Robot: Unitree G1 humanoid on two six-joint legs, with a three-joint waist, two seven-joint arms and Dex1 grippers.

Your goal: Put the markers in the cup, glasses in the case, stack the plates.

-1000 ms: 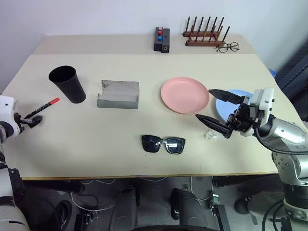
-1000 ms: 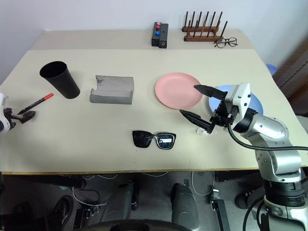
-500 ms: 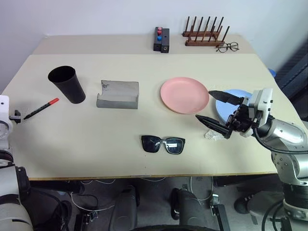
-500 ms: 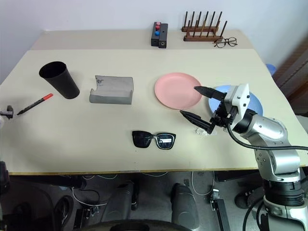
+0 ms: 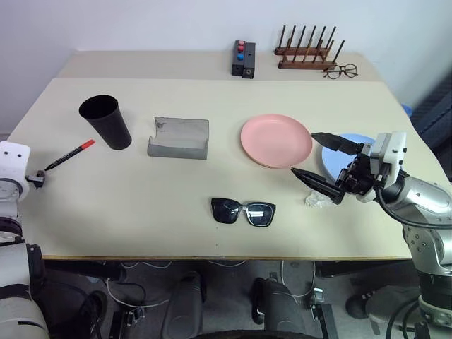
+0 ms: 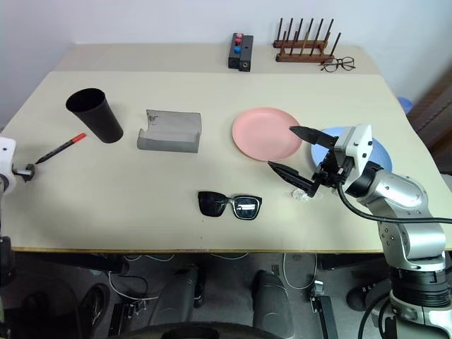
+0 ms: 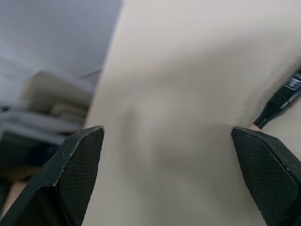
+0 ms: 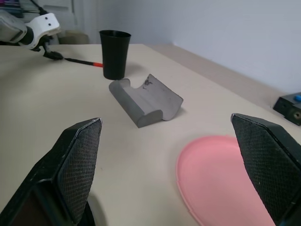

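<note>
A dark marker (image 5: 68, 155) with a red cap lies near the table's left edge, left of the black cup (image 5: 106, 121). My left gripper (image 7: 166, 129) is open at that edge, its fingers wide apart, with the marker's dark end (image 7: 280, 101) just beside one fingertip. The grey case (image 5: 178, 138) lies open to the right of the cup. The sunglasses (image 5: 243, 211) lie at the front middle. The pink plate (image 5: 276, 140) sits right of the case. The blue plate (image 5: 337, 152) is partly hidden behind my right gripper (image 5: 304, 154), which hovers open and empty.
At the back edge stand a small black box (image 5: 242, 58) with red and blue knobs and a wooden rack (image 5: 306, 53), with wire spectacles (image 5: 342, 71) beside the rack. A small crumpled white scrap (image 5: 314, 201) lies under my right gripper.
My left hand drew back to the table's left edge, then came in again beside the marker's dark end. The head view shifted slightly. The right arm and objects stayed put.
</note>
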